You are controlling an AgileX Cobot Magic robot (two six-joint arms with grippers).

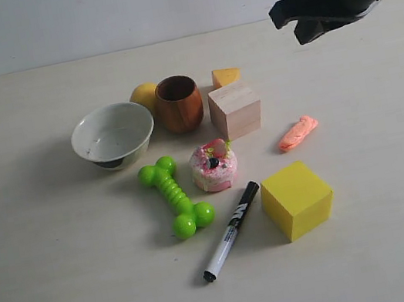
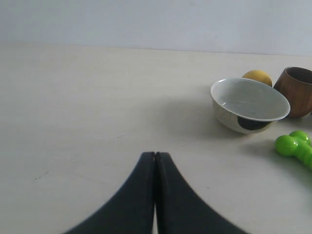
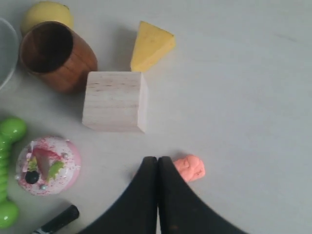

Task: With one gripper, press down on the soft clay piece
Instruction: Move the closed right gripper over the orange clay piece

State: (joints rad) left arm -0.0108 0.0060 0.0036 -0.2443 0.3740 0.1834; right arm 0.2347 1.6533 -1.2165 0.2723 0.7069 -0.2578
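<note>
While the right gripper (image 3: 157,161) is held aloft with jaws closed together, approach is judged the step in hand, and descent is called for onto the soft clay piece (image 1: 297,133) near the wooden block (image 1: 235,110).

The small, salmon-orange, lumpy, finger-like soft clay piece (image 1: 297,133) is lying flat and slightly slanted on the pale tabletop (image 1: 392,164), seemingly undented, while the black right gripper (image 3: 157,163) with dark fingers is hanging above it, jaws pressed together.
</note>
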